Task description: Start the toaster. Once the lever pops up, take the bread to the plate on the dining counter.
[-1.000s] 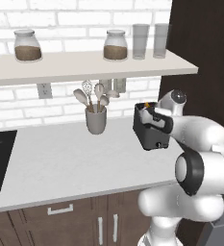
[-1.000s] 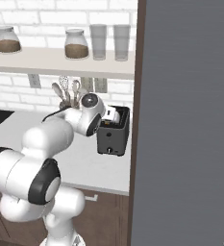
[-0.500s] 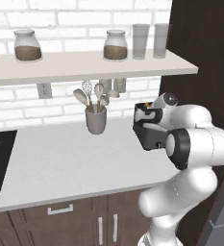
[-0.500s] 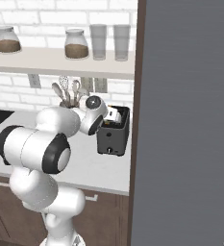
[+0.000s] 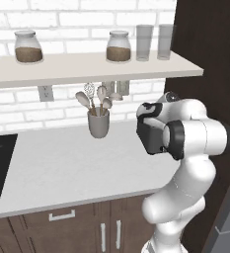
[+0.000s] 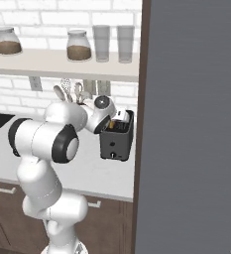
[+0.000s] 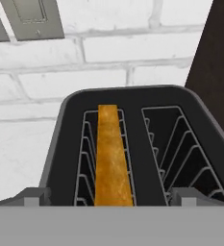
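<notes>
Gripper (image 7: 111,196) spread open, fingertips straddling the toaster (image 7: 132,144) top on the grey counter (image 5: 62,168) by the brick wall; bread (image 7: 112,158) upright in the left slot.

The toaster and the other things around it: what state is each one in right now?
toaster: upright on the grey counter, one slot filled, the other empty.
bread: standing on edge in one slot, its top edge showing.
utensil cup: upright, holding spoons and a whisk.
two jars: lidded, partly filled with brown stuff.
two glasses: upright, empty.
gripper: right above the toaster's slots; whether the jaws are open or shut, I cannot tell.
</notes>
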Tool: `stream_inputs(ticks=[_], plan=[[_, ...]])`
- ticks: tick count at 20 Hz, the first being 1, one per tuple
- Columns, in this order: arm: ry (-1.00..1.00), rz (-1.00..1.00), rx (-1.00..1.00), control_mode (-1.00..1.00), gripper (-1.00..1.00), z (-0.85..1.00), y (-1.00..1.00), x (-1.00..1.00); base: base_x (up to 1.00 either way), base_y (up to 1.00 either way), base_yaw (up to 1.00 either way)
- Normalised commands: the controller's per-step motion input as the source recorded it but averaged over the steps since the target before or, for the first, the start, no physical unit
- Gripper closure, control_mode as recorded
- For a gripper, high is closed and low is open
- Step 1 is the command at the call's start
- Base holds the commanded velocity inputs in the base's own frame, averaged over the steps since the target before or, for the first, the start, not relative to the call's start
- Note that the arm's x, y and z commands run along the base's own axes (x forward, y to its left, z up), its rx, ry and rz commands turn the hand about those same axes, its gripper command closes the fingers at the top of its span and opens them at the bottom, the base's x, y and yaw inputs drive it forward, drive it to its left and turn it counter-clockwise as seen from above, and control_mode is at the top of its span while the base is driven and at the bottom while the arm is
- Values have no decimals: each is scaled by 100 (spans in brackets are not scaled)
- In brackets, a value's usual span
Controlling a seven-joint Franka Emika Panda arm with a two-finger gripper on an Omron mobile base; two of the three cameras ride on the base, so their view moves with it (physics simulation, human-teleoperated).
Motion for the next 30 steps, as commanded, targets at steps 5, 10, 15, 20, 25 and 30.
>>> stream_inputs(ticks=[5,10,15,20,25,30], plan=[[0,0,0,-100,100,-55,0,6,0,0,0],[-1,0,0,-100,100,-22,0,-2,0,0,0],[-9,0,0,-100,100,2,0,-17,0,0,0],[-12,0,0,-100,100,31,0,-24,0,0,0],[-16,0,0,-100,100,86,-3,-21,0,0,0],[-12,0,0,-100,100,98,-1,-19,0,0,0]])
